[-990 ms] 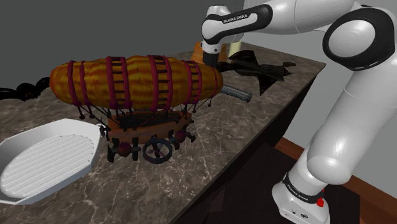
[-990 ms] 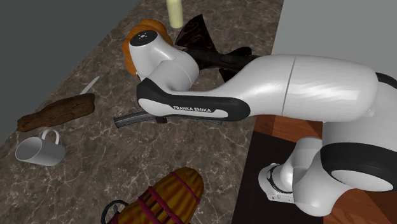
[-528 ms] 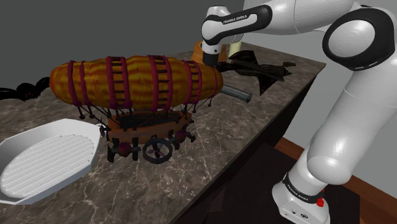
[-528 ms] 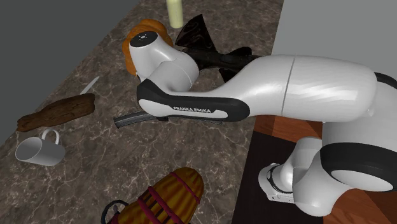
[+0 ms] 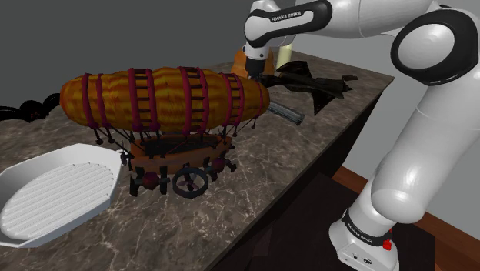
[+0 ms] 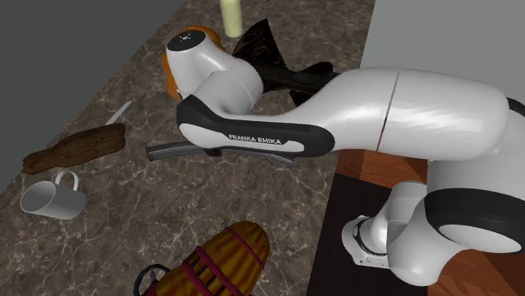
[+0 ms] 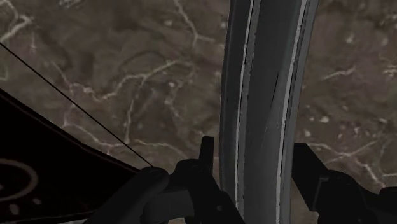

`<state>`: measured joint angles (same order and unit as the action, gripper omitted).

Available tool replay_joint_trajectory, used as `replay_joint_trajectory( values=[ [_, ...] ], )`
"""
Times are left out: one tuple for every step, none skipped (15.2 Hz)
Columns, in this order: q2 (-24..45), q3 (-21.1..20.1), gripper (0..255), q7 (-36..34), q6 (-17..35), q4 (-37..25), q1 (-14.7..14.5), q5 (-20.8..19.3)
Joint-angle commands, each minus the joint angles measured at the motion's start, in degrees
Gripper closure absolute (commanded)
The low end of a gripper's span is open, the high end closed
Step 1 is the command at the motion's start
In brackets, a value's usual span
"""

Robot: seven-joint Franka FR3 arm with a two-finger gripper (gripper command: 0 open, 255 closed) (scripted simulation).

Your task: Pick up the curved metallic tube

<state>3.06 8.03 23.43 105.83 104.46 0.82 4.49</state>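
**Ana:** Where was the curved grey metal tube (image 7: 264, 114) just then?

**Ben:** It ran lengthwise over the dark, pale-veined marble counter (image 7: 127, 95) and passed straight through the black two-finger gripper (image 7: 254, 162). In the second exterior view one end of it poked out from under the white forearm.

**Ana:** And the jaws?

**Ben:** They were clamped on the tube, one finger against each flank, with no gap that I could see. I could not tell whether it was clear of the stone.

**Ana:** So what did a clean lift call for?

**Ben:** A slow, straight rise, in my judgement. A long stretch of tube reached out past the fingers, and I couldn't see how near its middle the grip sat. A curved, smooth piece held off-centre might droop or swivel between the fingers. I'd have wanted a firm squeeze and no turning of the wrist until the whole length hung free.

**Ana:** What was close enough to matter?

**Ben:** The black model jet (image 5: 315, 81) sat just beside the tube, toward the shoulder view's right. The nose of the orange ribbed airship model (image 5: 165, 100) was near on the other side. Going up before going sideways looked the safe order. The brown log (image 6: 76, 150) and the white mug (image 6: 52, 198) lay well apart and posed no risk.
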Motion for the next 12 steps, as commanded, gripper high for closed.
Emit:
replay_joint_trajectory(
  values=[
    [-0.3,0.0,255,-0.2,-1.5,-1.2,0.0,-0.1],
    [-0.4,0.0,255,-0.3,-2.2,-1.9,0.0,-0.1],
    [-0.4,0.0,255,-0.3,-3.0,-2.6,0.0,-0.1],
    [-0.4,0.0,255,-0.4,-3.7,-3.3,0.0,-0.1],
    [-0.5,0.0,255,-0.4,-4.5,-4.1,0.0,-0.1],
    [-0.5,0.0,255,-0.5,-5.3,-4.8,0.0,-0.1],
    [-0.5,0.0,255,-0.5,-6.0,-5.6,0.0,-0.2],
    [-0.4,0.0,255,-0.6,-6.8,-6.4,0.0,-0.2],
    [-0.4,0.0,255,-0.6,-7.6,-7.2,0.0,-0.2],
    [-0.4,0.0,255,-0.6,-8.4,-8.1,0.0,-0.2],
    [-0.4,0.0,255,-0.6,-8.5,-8.2,0.0,-0.2],
    [-0.4,0.0,255,-0.6,-8.5,-8.2,0.0,-0.2]
  ],
)
